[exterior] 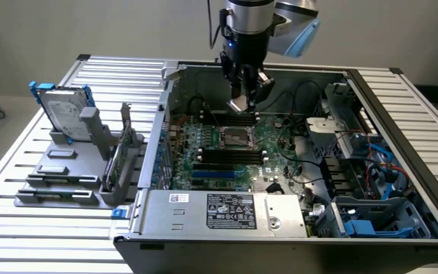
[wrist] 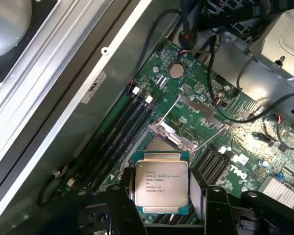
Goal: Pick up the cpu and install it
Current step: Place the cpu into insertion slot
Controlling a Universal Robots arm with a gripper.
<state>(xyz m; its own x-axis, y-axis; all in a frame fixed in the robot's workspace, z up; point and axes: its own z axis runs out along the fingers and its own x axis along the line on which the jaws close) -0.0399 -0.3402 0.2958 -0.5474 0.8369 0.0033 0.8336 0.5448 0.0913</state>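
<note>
The gripper [exterior: 244, 98] is clamped on two opposite edges of the cpu [wrist: 160, 182], holding it above the motherboard [wrist: 245, 128]. The open socket [wrist: 172, 139] lies close beneath, slightly toward the board's middle.

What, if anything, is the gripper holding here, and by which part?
The cpu. The gripper has its jaws shut on two opposite side edges of the chip, with the metal top facing the wrist camera, over the motherboard.
</note>
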